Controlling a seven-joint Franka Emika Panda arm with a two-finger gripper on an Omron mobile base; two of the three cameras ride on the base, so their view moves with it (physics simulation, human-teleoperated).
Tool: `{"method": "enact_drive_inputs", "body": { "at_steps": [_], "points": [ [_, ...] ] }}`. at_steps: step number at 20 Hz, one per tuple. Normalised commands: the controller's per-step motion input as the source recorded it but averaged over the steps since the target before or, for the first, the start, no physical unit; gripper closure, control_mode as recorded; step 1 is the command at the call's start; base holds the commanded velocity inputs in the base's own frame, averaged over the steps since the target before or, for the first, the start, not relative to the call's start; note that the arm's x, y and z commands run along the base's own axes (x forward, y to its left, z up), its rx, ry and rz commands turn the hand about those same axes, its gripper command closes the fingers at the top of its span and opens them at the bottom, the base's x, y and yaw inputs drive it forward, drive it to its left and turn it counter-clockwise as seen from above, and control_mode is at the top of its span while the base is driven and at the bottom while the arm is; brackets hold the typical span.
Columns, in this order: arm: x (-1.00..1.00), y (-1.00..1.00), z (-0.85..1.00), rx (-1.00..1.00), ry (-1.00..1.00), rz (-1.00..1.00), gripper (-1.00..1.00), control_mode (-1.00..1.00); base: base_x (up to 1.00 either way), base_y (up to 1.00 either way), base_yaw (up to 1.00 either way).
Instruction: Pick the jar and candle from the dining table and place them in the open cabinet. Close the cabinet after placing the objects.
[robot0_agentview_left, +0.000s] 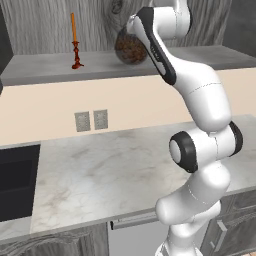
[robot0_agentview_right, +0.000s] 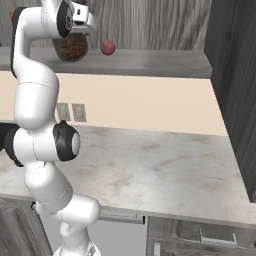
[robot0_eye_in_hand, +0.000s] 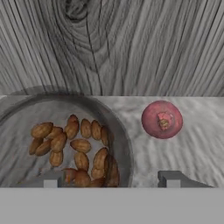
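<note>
The grey wood-grain cabinet (robot0_agentview_left: 45, 25) is standing open, its knotted back wall rising behind a grey shelf (robot0_agentview_left: 45, 67). Below it, a marble counter (robot0_agentview_left: 100, 175) is running under a cream wall, with a black sink (robot0_agentview_left: 15, 180) set at its left end. The white arm is reaching up from the base, and its gripper (robot0_eye_in_hand: 111, 181) is hovering at the shelf's front edge with the jaws standing apart, the left fingertip in front of the jar's belly and the right one in front of bare shelf. The glass jar (robot0_eye_in_hand: 65, 144) of brown nuts is sitting on the shelf. A small red onion (robot0_agentview_right: 107, 47) is resting on the shelf, near the jar's right side but apart from it. The orange candle (robot0_agentview_left: 75, 42) in its dark red holder is standing upright, well to the jar's left.
</note>
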Motion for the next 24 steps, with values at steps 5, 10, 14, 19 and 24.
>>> {"method": "enact_drive_inputs", "body": {
  "at_steps": [5, 10, 14, 19, 24],
  "points": [
    [0.0, 0.0, 0.0, 0.0, 0.0, 0.0, -1.0, -1.0, 0.0, 0.0, 0.0],
    [0.0, 0.0, 0.05, 0.04, -0.02, 0.0, -1.0, -1.0, 0.0, 0.0, 0.0],
    [0.0, 0.0, 0.15, 0.13, -0.1, 0.0, -1.0, -1.0, 0.0, 0.0, 0.0],
    [0.0, 0.0, 0.01, 0.09, -0.11, 0.0, -1.0, -1.0, 0.0, 0.0, 0.0],
    [-0.1, -0.01, 0.0, 0.03, -0.09, 0.0, -1.0, -1.0, 0.0, 0.0, 0.0]
  ]
}}
